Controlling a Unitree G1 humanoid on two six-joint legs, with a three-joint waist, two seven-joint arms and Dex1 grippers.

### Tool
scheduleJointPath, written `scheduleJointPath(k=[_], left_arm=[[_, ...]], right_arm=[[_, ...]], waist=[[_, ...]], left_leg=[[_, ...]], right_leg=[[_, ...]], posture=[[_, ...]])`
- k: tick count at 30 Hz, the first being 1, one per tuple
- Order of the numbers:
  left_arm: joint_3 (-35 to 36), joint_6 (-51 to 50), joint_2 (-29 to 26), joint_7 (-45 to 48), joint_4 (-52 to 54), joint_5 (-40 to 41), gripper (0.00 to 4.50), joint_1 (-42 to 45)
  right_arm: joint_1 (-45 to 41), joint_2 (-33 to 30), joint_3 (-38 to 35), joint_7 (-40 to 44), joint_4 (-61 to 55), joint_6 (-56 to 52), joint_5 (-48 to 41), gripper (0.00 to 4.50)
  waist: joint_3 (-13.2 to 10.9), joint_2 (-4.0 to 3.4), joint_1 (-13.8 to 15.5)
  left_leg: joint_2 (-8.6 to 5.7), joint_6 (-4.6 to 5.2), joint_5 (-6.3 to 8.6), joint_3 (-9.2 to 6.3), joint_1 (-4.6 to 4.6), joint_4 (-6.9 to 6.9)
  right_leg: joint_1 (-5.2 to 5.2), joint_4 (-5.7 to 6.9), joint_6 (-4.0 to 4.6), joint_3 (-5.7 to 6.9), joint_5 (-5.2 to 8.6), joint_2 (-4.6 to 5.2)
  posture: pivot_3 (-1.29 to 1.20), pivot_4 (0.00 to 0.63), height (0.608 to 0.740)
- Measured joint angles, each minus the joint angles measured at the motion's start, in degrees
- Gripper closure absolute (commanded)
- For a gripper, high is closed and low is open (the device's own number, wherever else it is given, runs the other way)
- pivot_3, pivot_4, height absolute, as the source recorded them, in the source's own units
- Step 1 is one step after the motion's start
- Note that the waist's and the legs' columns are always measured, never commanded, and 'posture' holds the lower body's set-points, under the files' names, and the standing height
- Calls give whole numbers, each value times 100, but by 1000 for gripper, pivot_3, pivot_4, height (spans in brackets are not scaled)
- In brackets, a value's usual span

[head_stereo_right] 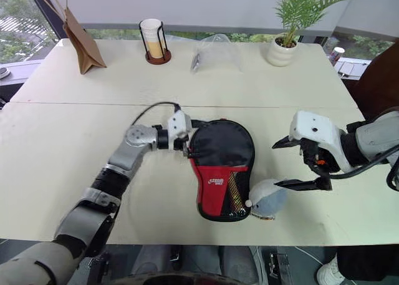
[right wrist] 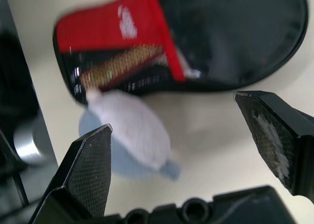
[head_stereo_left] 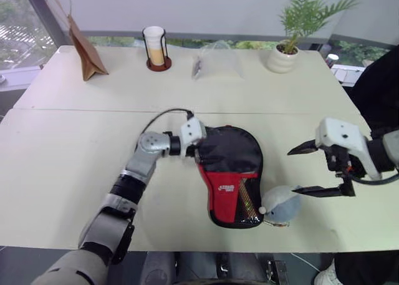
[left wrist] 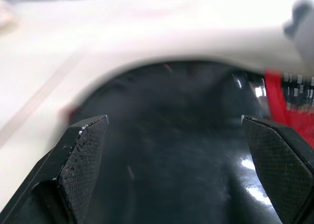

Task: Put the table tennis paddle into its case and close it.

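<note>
The case [head_stereo_left: 230, 176] lies flat on the near half of the white table [head_stereo_left: 62, 166], its wide black rounded end pointing away from the robot and its red panel with the white logo toward the near edge. A strip of tan and red stripes shows through the mesh pocket beside the red panel, so the table tennis paddle [head_stereo_left: 249, 201] appears to be inside, its handle at the narrow near end; the blade itself is hidden by the fabric.

The left arm reaches in from the near left, elbow bent, forearm angled across the table, wrist turned so the left gripper [head_stereo_left: 194, 155] points roughly level toward the right. Its 2 black fingers [left wrist: 81, 158] stand wide apart at the left edge of the case's black end, empty, straddling the dark fabric without pinching it.

The right arm comes in from the right edge, raised above the table. The right gripper [head_stereo_left: 307, 169] tilts downward and toward the left, its 2 fingers [right wrist: 91, 167] spread wide and holding nothing, one above the other in the head views. It hangs near, but apart from, the small grey-blue plush toy [head_stereo_left: 280, 205], which sits on the table touching the case's near right corner.

Along the far edge stand a brown paper bag [head_stereo_left: 86, 51], a cup in a wire holder [head_stereo_left: 155, 47], a clear plastic bag [head_stereo_left: 215, 63] and a potted plant [head_stereo_left: 288, 45].
</note>
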State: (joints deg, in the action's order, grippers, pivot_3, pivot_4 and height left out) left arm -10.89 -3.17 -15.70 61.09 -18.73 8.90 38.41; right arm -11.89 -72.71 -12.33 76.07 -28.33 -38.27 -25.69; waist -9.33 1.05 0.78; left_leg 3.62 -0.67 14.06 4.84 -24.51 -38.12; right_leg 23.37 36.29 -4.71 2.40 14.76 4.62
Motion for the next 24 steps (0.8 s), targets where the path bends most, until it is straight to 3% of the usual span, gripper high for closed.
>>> scheduleJointPath(k=[7,11,17,24], left_arm=[[806,-1770,-911,-250,1867,940,0,-324],[1324,-2846,-1877,-282,3239,1545,0,-1172],[2086,-3910,-2668,-410,4560,2490,0,-1980],[2410,-4384,-2984,-617,5099,3234,0,-2148]], right_arm=[[67,426,-550,-622,-66,-761,-655,54],[303,466,-1090,-773,-110,-1060,-903,54],[400,529,-1652,-838,7,-1358,-1334,54],[330,543,-1796,-966,150,-1495,-1721,54]], waist=[[-1,-2,-29],[-2,-2,-59],[-3,-3,-14],[-4,-6,-14]], left_leg=[[0,0,0,2,5,2],[3,0,0,4,6,7],[6,-1,0,4,8,4],[1,-2,0,6,8,6]], right_leg=[[1,3,-3,-2,-1,-10],[2,3,-3,-4,0,-10],[-1,2,-1,-4,0,2],[2,1,0,-5,1,-2]], posture=[[0,150,734],[0,150,734],[0,150,734],[0,150,734]])
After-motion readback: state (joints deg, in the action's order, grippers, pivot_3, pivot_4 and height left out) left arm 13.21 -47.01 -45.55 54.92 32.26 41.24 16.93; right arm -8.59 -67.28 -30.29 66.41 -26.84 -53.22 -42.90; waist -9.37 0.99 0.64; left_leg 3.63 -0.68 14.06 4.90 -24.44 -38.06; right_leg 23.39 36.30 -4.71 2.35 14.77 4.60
